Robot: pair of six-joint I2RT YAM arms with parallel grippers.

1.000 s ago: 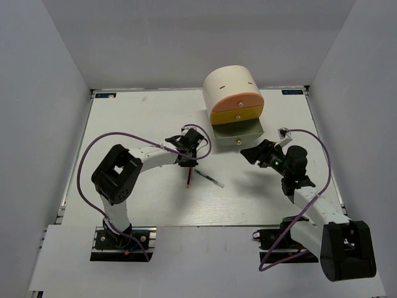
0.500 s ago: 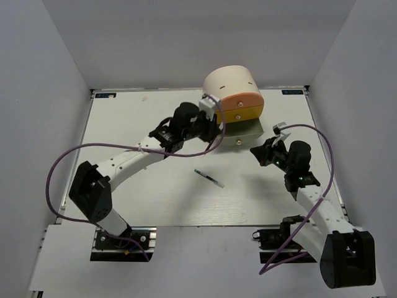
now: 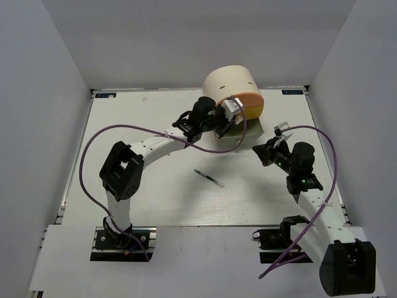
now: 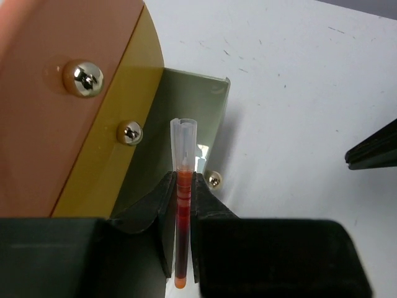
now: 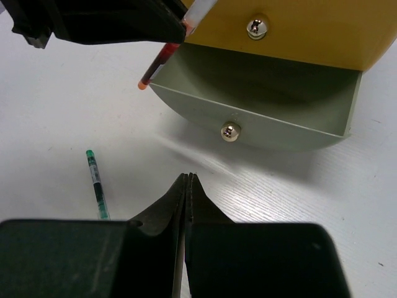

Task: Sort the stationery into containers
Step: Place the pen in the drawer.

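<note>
One thin red pen (image 4: pixel 182 211) sits clamped between the left fingers (image 4: pixel 152 214), tilted over the left end of the pulled-out pale green drawer (image 5: pixel 279 130). The yellow drawer (image 4: pixel 105 161) and orange drawer (image 4: pixel 56 124) above are closed. The right fingers (image 5: pixel 164 214) are pressed together, holding nothing, just in front of the open drawer. The clear pen (image 3: pixel 209 179) lies on the surface (image 3: pixel 142 186), well apart.

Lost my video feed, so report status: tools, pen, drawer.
Status: left tool shut on thin red pen, poised over open pale green drawer. Then right tool shut, empty, near drawer front. Loose thin clear pen on table, not obstructing.
</note>
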